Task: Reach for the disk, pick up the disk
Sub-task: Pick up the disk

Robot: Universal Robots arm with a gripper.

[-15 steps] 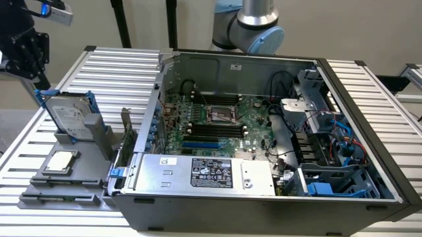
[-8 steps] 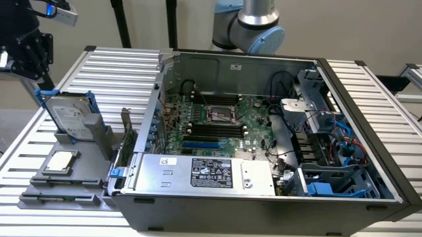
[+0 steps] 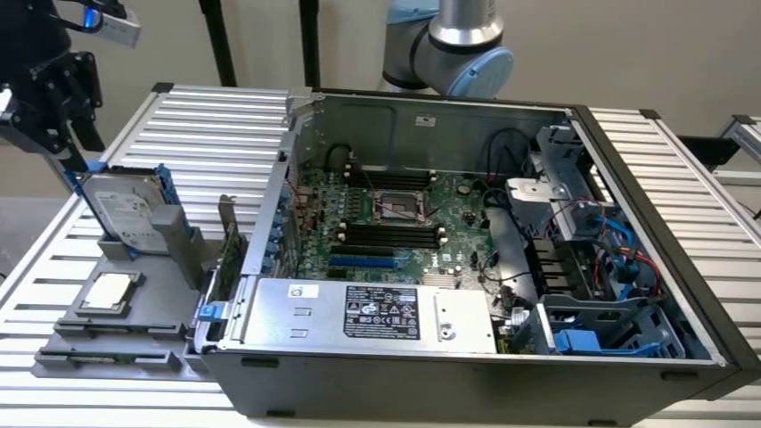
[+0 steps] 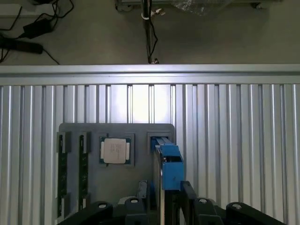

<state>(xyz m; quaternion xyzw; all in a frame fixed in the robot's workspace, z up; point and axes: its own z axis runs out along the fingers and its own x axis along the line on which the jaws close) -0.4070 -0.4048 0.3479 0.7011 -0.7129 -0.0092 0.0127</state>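
The disk (image 3: 123, 209) stands on edge in a slot of the grey holder (image 3: 178, 236), with its silver face, white label and blue rails showing. In the wrist view I look down on its top edge and its blue rail (image 4: 169, 166). My black gripper (image 3: 66, 134) hangs just above the disk's upper corner at the exterior view's left. It is open, and nothing is gripped. In the wrist view the gripper (image 4: 164, 188) has one finger on each side of the disk's edge, with small gaps between them and it.
A small square silver chip (image 4: 115, 151) lies on the grey tray (image 3: 119, 343) beside the disk, with two memory sticks (image 4: 83, 168) next to it. The open computer case (image 3: 476, 223), holding a silver box (image 3: 369, 310), fills the ribbed table (image 4: 234, 131) at the exterior view's right.
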